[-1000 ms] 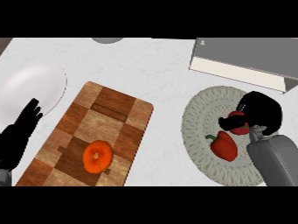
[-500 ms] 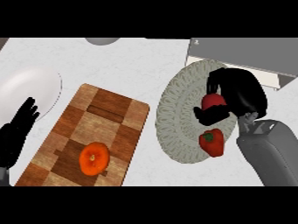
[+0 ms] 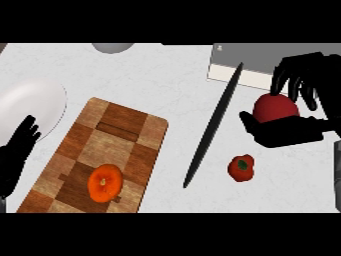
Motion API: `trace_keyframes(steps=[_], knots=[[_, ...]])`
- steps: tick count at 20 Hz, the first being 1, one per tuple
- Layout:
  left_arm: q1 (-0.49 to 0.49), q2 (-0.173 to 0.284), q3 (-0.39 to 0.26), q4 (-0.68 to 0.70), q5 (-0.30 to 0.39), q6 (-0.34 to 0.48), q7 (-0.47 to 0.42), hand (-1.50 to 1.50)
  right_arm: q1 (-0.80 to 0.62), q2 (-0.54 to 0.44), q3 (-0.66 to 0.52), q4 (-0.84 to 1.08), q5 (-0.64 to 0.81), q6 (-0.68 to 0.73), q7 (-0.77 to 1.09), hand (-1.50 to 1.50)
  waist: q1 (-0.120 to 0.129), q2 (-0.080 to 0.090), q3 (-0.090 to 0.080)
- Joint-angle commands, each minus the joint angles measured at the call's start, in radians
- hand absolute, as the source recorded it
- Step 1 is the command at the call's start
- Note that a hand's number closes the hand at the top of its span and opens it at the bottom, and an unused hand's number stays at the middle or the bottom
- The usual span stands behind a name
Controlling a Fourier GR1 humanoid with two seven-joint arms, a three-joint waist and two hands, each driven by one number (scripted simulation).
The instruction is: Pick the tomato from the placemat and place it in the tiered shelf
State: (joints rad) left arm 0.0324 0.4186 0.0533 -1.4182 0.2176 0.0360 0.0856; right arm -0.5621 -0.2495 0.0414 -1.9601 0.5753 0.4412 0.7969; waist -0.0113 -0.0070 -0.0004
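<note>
At the frame's right, the right hand point(image 3: 295, 127) curled round the tomato point(image 3: 275, 106), lifted near the tiered shelf point(image 3: 236, 70) at upper right; placing remained. The left hand point(image 3: 10, 155) rested open at lower left.

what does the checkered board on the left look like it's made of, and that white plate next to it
The brown checkered cutting board looks like wood with a matte finish: alternating light and dark blocks show grain lines. An orange fruit sits on it. The round white plate looks like glazed ceramic, smooth with a soft sheen, though plastic cannot be ruled out. The left hand rests open over its lower edge.
</note>
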Motion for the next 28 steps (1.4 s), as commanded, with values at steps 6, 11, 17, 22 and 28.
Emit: trace_keyframes(steps=[6,11,17,22,28], knots=[[-0.058,-0.040,-0.007,0.047,-0.051,0.007,0.003,0.00,-0.195,-0.081,-0.247,-0.114,-0.218,0.114,0.185,1.50,0.006,0.005,0.000],[-0.038,-0.030,0.033,0.077,-0.030,-0.040,-0.043,0.00,-0.294,-0.135,-0.260,-0.106,-0.205,0.081,0.248,1.50,0.007,0.005,-0.001],[-0.027,-0.055,0.001,0.016,-0.070,0.000,-0.002,0.00,-0.413,-0.265,-0.214,0.039,-0.112,0.118,0.235,1.50,0.013,0.005,-0.001],[-0.035,-0.023,0.042,0.034,-0.034,-0.055,0.002,0.00,-0.540,-0.336,-0.214,0.282,-0.085,0.120,0.129,1.50,0.025,0.008,-0.001],[-0.010,-0.039,0.029,-0.038,-0.066,-0.041,0.023,0.00,-0.572,-0.375,-0.211,0.426,0.001,0.059,0.020,1.50,0.024,0.008,0.000]])
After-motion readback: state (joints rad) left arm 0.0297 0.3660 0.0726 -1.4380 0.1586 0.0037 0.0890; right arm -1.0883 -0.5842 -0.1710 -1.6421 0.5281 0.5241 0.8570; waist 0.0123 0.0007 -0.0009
